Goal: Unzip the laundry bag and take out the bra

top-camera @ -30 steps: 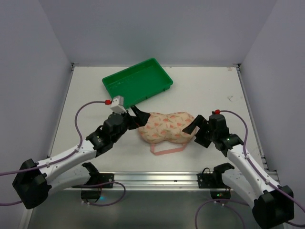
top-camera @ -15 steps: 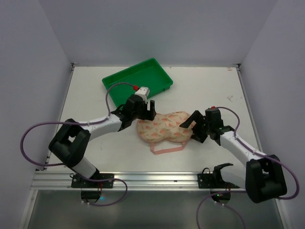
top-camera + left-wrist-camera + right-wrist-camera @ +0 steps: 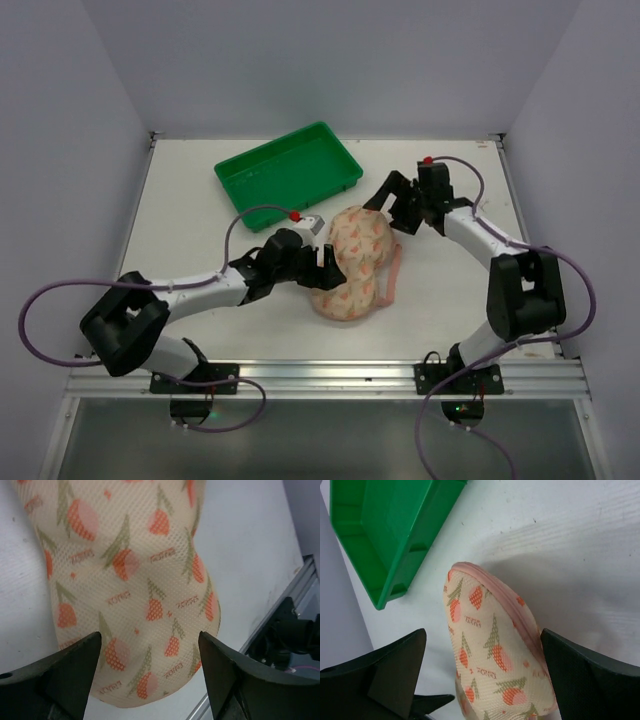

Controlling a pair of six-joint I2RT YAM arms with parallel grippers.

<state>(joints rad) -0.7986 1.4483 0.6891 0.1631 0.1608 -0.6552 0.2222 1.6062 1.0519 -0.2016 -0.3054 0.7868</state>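
The desk (image 3: 180, 205) carries the laundry bag (image 3: 355, 262), which lies lengthwise, one lobe toward me and one away, its pink zip trim closed. The green tray (image 3: 285, 170) sits beyond the bag, to its left, close to its far lobe. My left hand (image 3: 149, 639) is at the bag's left side, over the near lobe. Its fingers are spread wide and the printed mesh shows between them. I cannot tell whether they touch the fabric. My right hand (image 3: 482, 632) is at the bag's far end, fingers fully apart, one on each side of the tip, gripping nothing. The pink loop (image 3: 393, 280) trails along the bag's right side.
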